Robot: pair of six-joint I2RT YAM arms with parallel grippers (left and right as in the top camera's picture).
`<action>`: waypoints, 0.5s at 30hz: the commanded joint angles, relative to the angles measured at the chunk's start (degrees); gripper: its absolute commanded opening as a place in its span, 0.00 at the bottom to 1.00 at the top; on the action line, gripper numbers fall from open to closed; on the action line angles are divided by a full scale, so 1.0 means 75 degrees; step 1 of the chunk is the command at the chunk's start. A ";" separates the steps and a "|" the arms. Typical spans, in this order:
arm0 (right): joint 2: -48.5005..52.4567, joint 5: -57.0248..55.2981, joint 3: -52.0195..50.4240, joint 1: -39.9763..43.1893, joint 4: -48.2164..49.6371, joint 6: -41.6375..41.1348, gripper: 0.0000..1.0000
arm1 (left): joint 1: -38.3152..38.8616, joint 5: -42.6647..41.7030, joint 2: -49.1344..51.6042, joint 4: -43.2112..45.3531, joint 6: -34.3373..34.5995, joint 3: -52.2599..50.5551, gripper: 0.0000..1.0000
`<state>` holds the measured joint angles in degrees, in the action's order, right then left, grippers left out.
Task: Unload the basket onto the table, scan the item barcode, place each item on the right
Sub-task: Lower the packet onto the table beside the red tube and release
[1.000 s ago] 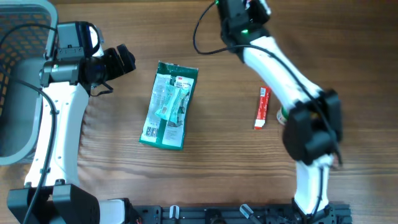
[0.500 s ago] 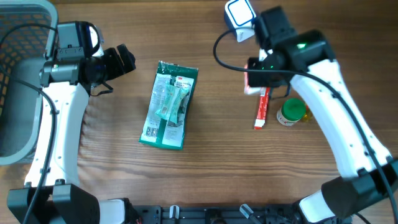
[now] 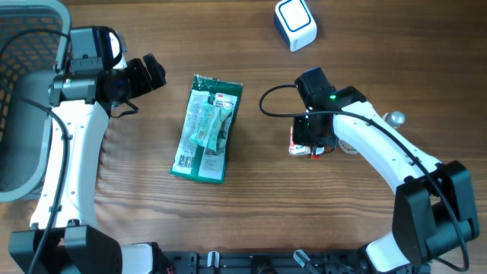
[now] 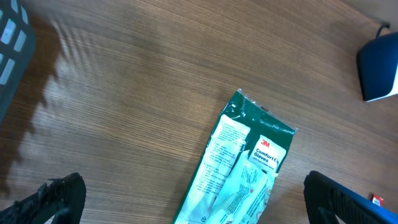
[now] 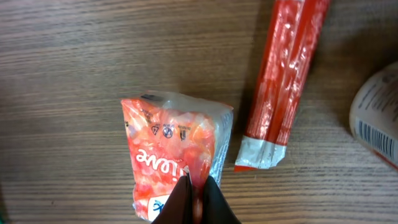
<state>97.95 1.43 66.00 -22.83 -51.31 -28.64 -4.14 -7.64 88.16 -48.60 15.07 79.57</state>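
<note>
Wood-grain table (image 3: 259,221), grey basket (image 3: 19,167) at edge, right gripper (image 5: 198,196) pinching orange pouch (image 5: 177,149), left gripper (image 3: 151,74) wide

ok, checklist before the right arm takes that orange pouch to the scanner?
1. Right gripper shut on orange pouch: ok.
2. Pouch barcode in view: cannot tell; none shows on the visible face.
3. Scanner uncovered, nothing on it: ok.
4. Red stick pack clear of the pouch: ok; it lies very close beside it.
5. Left gripper open, apart from green glove pack: ok.
</note>
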 commanded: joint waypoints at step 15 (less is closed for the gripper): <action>0.0050 -0.0289 -0.0119 -0.0012 0.0216 -0.0382 0.48 | -0.0029 -0.0087 -0.0023 0.0012 -0.0157 0.0093 1.00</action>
<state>97.95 -0.47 65.58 -22.83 -50.09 -31.24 -4.14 -7.64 88.16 -48.62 15.07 79.57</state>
